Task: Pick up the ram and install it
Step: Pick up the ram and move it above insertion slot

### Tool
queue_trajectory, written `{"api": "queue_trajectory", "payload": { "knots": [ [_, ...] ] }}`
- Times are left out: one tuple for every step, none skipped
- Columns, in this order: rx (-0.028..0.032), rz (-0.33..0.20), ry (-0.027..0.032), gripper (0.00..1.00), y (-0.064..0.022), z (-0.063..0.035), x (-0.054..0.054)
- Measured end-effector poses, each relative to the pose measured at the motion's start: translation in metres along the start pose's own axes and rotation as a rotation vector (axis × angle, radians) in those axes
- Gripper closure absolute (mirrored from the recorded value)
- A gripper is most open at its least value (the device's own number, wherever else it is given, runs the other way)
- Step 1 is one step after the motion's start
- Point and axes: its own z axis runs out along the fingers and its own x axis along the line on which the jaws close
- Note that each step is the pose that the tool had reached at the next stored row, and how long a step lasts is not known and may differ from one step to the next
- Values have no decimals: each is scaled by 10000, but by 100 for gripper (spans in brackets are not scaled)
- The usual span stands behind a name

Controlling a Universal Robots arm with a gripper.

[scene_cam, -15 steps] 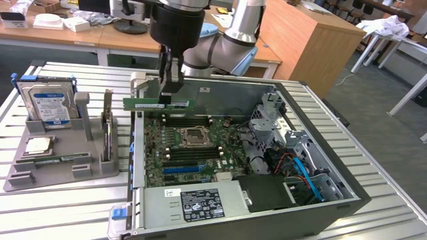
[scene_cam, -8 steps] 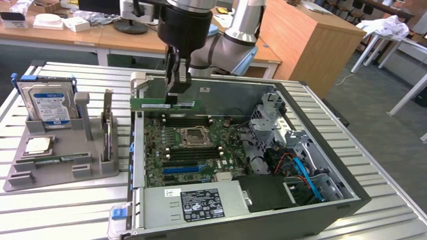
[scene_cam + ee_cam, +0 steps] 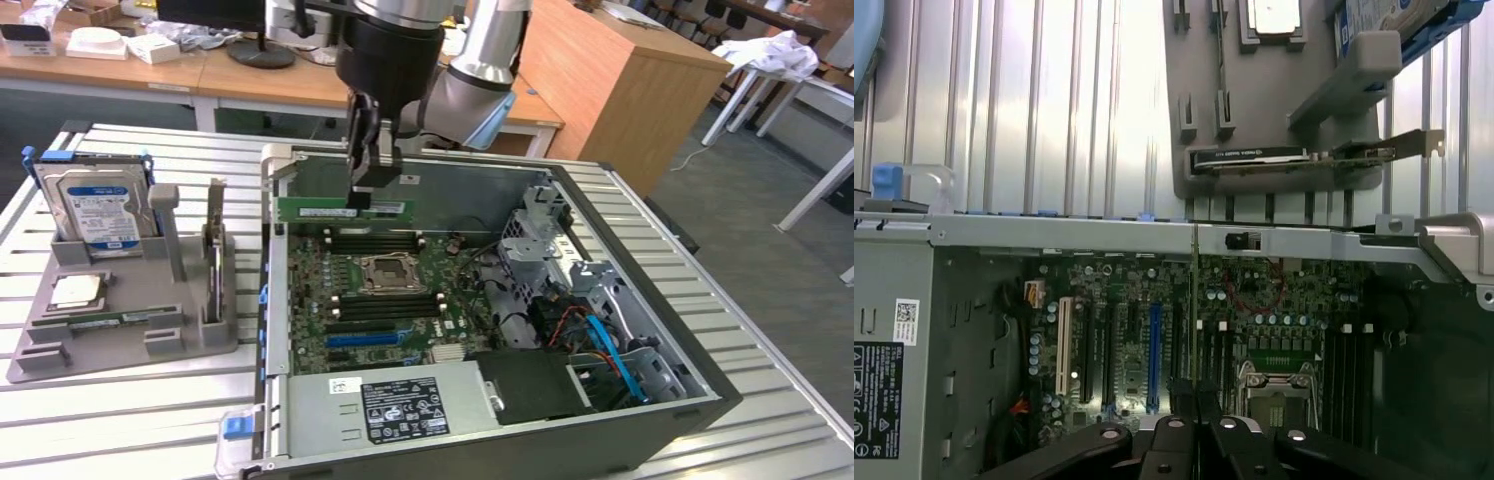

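The ram, a narrow green board with dark chips, hangs level over the back of the open computer case. My gripper is shut on its upper edge near the middle. Below it lie the motherboard and the dark memory slots beside the processor socket. In the wrist view the ram shows edge-on as a thin line running out from between the fingers of the gripper, above the motherboard. A second ram stick stands on edge in the grey holder.
At the exterior view's left, the grey holder carries a hard drive, a square processor and an upright card. Inside the case are the power supply, drive cage and cables. The slatted metal table surrounds all of it.
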Motion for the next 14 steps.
{"api": "queue_trajectory", "payload": {
  "knots": [
    [0,1,1,89,-17,-1,0],
    [0,2,0,89,-36,-2,1],
    [0,2,0,89,-54,-2,1],
    [0,3,0,89,-72,-3,1],
    [0,5,0,89,-90,-3,2],
    [0,6,0,89,-109,-4,2],
    [0,7,0,89,-127,-5,2],
    [0,10,0,89,-145,-6,2],
    [0,11,0,89,-166,-7,3],
    [0,12,-1,89,-186,-7,3],
    [0,13,1,89,-206,-9,3],
    [0,13,0,89,-226,-9,4],
    [0,14,0,89,-247,-10,4],
    [0,15,0,89,-269,-11,4]
  ]
}}
